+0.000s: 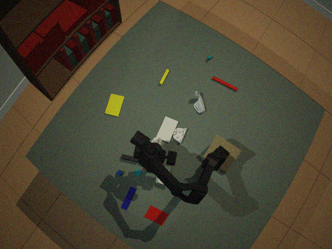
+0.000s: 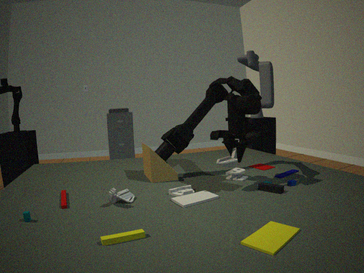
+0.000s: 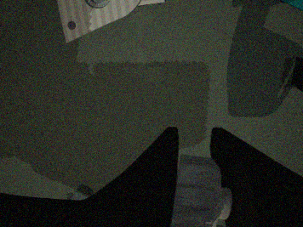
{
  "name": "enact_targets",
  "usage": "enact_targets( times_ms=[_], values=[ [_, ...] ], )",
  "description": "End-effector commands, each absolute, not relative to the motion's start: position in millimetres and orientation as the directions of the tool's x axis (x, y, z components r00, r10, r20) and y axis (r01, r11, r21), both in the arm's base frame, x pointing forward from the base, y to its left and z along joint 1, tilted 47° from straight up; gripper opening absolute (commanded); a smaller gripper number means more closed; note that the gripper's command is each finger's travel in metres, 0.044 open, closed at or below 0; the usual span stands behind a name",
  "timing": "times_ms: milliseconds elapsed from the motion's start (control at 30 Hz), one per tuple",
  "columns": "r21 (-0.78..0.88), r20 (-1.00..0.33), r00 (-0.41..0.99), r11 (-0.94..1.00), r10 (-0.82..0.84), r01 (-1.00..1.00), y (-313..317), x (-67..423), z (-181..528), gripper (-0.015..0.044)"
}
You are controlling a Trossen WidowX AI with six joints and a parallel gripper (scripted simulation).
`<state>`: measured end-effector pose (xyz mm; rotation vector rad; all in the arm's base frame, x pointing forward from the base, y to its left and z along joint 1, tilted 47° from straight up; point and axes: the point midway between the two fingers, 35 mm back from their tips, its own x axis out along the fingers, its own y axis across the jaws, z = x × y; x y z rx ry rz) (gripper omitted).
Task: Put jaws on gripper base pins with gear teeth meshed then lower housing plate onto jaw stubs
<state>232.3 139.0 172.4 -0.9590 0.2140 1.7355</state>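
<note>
My gripper is shut on a grey-white toothed jaw, above the mat. The gripper base is a white two-layer part on the mat; in the wrist view it is cut off at the upper left, with a round pin showing, apart from the fingertips. A white studded part lies beside the pale slab. A white part with a hooked end sits tilted. Another white part is partly hidden by the arm. I cannot tell which is the housing plate.
A pale slab lies near the base. A wooden wedge stands at the arm's foot. A black bar, a blue bar, a red plate and a teal block lie around the gripper's side.
</note>
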Motion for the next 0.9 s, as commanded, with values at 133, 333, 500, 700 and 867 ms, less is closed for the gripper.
enact_targets(
  times_ms=[133, 333, 500, 700, 867],
  values=[
    [-0.473, -0.686, -0.086, -0.533, 0.723, -0.701, 138.1, 227.5, 172.0, 0.0037],
    [-0.576, -0.686, -0.087, -0.611, 0.723, -0.543, 137.2, 224.5, 171.4, 0.0037],
    [-0.641, -0.686, -0.087, -0.656, 0.723, -0.398, 136.4, 222.1, 170.8, 0.0037],
    [-0.649, -0.686, -0.087, -0.661, 0.723, -0.378, 136.3, 221.8, 170.8, 0.0037],
    [-0.649, -0.686, -0.087, -0.661, 0.723, -0.378, 136.5, 221.8, 170.6, 0.0037]
  ],
)
